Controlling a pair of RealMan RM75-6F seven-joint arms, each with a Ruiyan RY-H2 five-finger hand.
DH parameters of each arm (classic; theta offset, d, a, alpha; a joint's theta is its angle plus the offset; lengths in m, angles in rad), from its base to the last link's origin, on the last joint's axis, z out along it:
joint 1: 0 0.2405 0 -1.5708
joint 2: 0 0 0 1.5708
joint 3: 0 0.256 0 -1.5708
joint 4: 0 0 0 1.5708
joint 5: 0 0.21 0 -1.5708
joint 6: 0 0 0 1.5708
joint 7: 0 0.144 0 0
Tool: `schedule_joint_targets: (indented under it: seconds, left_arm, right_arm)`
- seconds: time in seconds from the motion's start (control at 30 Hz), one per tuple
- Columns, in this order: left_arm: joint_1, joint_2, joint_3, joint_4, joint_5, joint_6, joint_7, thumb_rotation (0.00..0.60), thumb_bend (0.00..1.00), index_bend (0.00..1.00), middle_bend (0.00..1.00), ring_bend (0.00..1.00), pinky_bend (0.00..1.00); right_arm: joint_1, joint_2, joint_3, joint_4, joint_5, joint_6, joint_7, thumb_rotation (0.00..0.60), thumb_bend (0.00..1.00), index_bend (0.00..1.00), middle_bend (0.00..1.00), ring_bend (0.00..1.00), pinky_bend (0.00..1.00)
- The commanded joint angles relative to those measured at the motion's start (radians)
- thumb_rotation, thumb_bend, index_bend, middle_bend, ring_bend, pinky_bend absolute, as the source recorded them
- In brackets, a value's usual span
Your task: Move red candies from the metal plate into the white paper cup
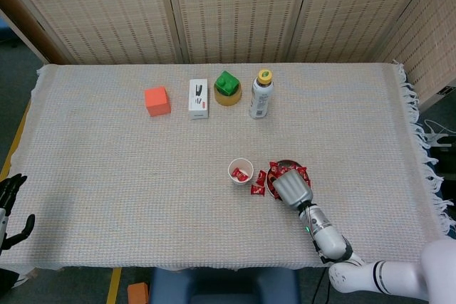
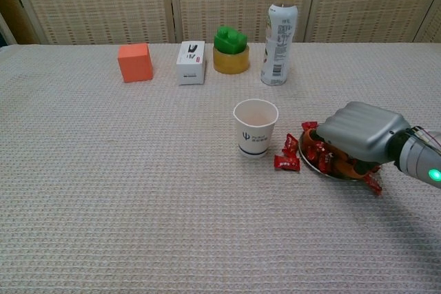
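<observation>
Right hand (image 2: 360, 134), grip unclear, covers plate (image 2: 313, 165) of candies (image 2: 311, 151) at lower right; careless lifting may scatter candies beside cup (image 2: 255, 127).

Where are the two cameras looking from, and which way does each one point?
Head view: high above the near edge, tilted down over the whole table; shows the right hand over the metal plate and the left hand over the table's left edge.
Chest view: low at the near edge, facing across the table toward the woven screens; shows only the right hand.
Shared: white paper cup, red candies, bottle, orange block.
</observation>
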Motion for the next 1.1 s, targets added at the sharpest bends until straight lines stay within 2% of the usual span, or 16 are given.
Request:
schedule_joint_targets:
  seconds: [0.03,0.5,1.1]
  left_arm:
    - [0.000,0.000,0.000,0.000,0.000,0.000,-0.001,0.600,0.46,0.00,0.02,0.00,0.21]
    - [0.001,0.001,0.000,0.001,0.000,0.002,-0.003,0.600,0.46,0.00,0.02,0.00,0.21]
    - [0.001,0.000,0.000,0.001,0.000,0.000,0.002,0.600,0.46,0.00,0.02,0.00,0.21]
  right_arm:
    - [0.000,-0.001,0.000,0.001,0.000,0.001,0.001,0.600,0.21,0.30,0.57,0.53,0.72]
    - [-0.010,-0.020,-0.010,0.025,-0.013,0.018,-0.004,0.600,0.22,0.47,0.63,0.59,0.76]
    - [-0.050,-0.030,-0.021,0.076,-0.103,0.064,0.048,0.600,0.24,0.66,0.72,0.68,0.86]
